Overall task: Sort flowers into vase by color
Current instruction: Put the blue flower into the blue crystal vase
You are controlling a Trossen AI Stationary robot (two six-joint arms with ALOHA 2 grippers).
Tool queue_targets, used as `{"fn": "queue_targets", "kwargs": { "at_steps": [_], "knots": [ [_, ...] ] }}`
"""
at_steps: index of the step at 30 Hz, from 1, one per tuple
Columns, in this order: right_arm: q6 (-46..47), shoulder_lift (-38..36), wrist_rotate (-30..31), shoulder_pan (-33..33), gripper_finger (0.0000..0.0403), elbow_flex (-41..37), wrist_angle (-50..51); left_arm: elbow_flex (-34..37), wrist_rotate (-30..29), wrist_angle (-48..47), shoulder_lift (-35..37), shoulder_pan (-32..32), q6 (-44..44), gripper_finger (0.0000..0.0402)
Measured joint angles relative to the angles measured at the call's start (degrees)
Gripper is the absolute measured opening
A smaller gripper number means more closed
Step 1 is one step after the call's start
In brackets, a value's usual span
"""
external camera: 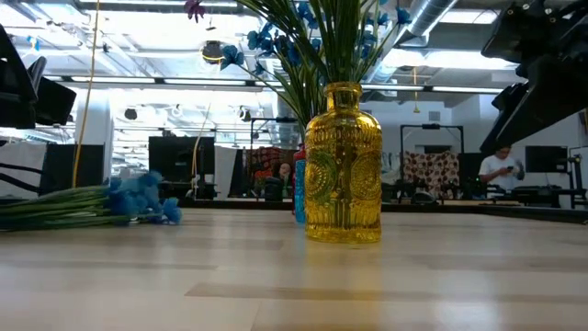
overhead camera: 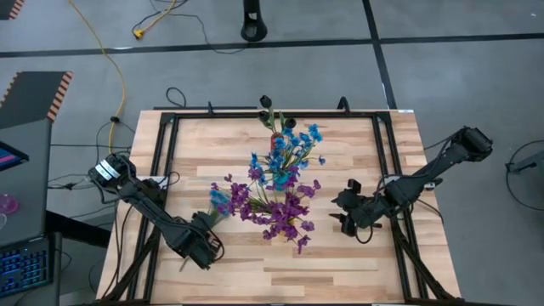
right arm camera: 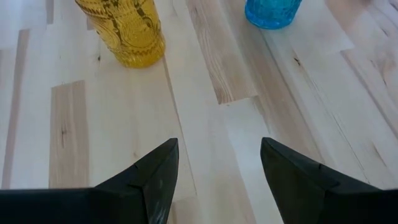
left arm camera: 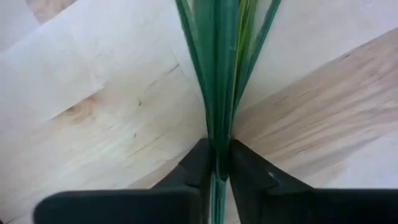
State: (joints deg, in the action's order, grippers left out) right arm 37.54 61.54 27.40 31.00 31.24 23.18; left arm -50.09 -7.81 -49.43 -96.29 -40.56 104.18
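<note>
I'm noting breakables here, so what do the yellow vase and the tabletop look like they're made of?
The yellow vase looks like pressed glass: translucent amber, glossy, with a raised ornate pattern; it could be clear plastic. The tabletop looks like pale wood in joined planks, with visible grain, seams and a smooth, faintly shiny finish.

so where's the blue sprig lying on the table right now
In the high view the blue sprig lies flat at the table's left, just left of the purple flowers, its stems pinched in the left gripper.
</note>
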Motion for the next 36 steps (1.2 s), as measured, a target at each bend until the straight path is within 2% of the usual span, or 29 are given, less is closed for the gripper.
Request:
{"fn": "queue_targets", "kwargs": {
  "at_steps": [4, 8, 11, 21, 29, 32, 36],
  "knots": [
    [0.0, 0.0, -0.02, 0.0, 0.0256, 0.0, 0.0, 0.14, -1.29, -0.18, 0.94, -0.02, -0.02, 0.001],
    [0.0, 0.0, -0.04, 0.0, 0.0256, 0.0, 0.0, 0.57, -6.76, -0.86, 4.03, 0.15, -0.38, 0.0006],
    [0.0, 0.0, -0.04, 0.0, 0.0256, 0.0, -0.04, 0.33, -12.13, -0.89, 8.46, 0.04, -2.05, 0.0008],
    [0.0, 0.0, -0.07, 0.0, 0.0256, 0.0, -0.2, 0.33, -29.58, -9.54, 24.32, 0.04, -4.42, 0.0008],
    [0.0, 0.0, -0.09, 0.0, 0.0256, 0.0, -0.17, 0.48, -45.11, -10.78, 35.87, 0.07, -13.97, 0.0009],
    [0.0, 0.0, -0.08, 0.0, 0.0256, 0.0, -0.15, 2.88, -49.9, -8.9, 39.86, 0.07, -18.94, 0.0009],
    [0.0, 0.0, -0.07, 0.0, 0.0256, 0.0, -0.13, 10.01, -56.75, -2.21, 45.88, 0.07, -23.28, 0.0009]
  ]
}}
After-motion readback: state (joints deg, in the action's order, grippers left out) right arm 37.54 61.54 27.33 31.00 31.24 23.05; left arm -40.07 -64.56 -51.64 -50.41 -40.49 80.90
